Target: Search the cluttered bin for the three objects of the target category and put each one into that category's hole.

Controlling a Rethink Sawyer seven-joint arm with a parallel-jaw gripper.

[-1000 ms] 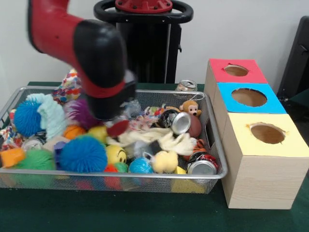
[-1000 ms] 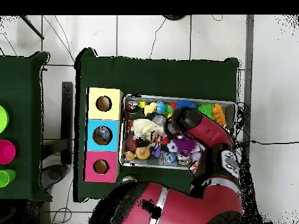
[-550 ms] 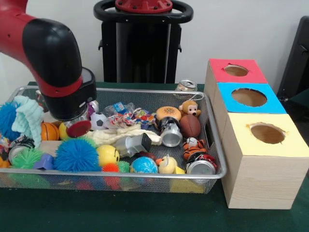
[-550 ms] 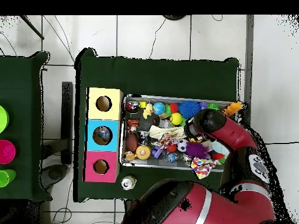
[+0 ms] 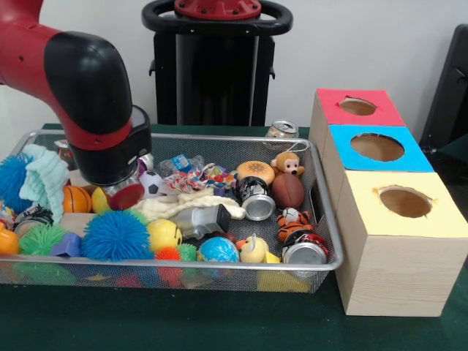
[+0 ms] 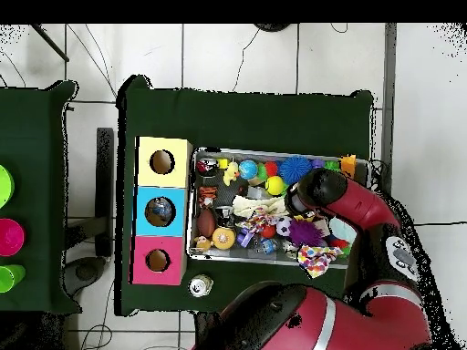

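Note:
The wire bin [image 5: 219, 137] holds a jumble of toys and cans. My gripper [image 5: 121, 191] is down at the bin's left part, among the toys between a soccer ball [image 5: 151, 183] and a basketball [image 5: 75, 199]; the wrist hides its tips. In the overhead view the gripper [image 6: 306, 193] sits over the bin [image 6: 274, 152] near its right end. A silver can [image 5: 257, 205], a crushed grey can [image 5: 201, 218] and a red-rimmed can [image 5: 306, 251] lie among the toys. To the right of the bin stand the red box [image 5: 333, 99], blue box [image 5: 344, 139] and yellow box [image 5: 365, 208], each with a hole on top.
A monkey plush [image 5: 289, 164], brown football [image 5: 288, 190], burger toy [image 5: 254, 171], tiger plush [image 5: 292, 219], blue spiky ball [image 5: 115, 235] and yellow smiley ball [image 5: 162, 234] crowd the bin. Another can [image 5: 281, 130] stands outside, behind the bin's far rim.
The arm swung from the bin's middle to its left part in the front view, then edged slightly back right. Toys in the bin have been stirred and shifted.

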